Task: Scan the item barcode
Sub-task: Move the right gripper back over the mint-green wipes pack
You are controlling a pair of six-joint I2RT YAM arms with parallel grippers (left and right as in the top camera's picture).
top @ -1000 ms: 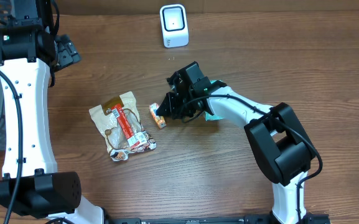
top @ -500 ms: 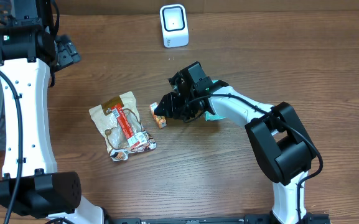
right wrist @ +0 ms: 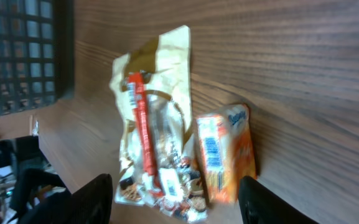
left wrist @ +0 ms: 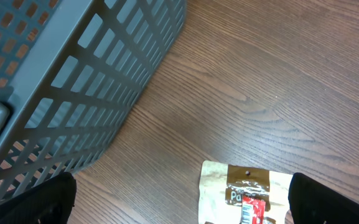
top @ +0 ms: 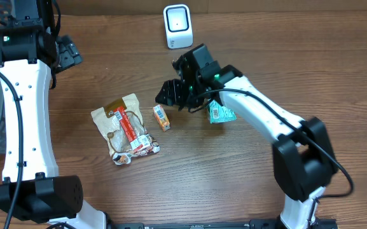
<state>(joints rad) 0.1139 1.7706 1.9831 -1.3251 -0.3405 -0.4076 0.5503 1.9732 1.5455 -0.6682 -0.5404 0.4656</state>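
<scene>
Left gripper, jaws spread wide and holding nothing, hangs over the left part of the table, beside the grey mesh basket at the left edge. To its right a tan snack pouch lies flat on the wood. Just beside the pouch's right edge is a small orange box, also flat and touched by neither arm. Right gripper hovers just beyond this box toward the far edge, fingers parted and empty. In the right wrist view the box shows a printed label facing up, too blurred to confirm as the barcode. A teal packet lies partly under the right arm. The white scanner stands at the far edge, well apart from every item. By this evidence nothing is presented to the scanner. The teal packet is probably the item in hand, and grasping, carrying and scanning it are all left to do.
</scene>
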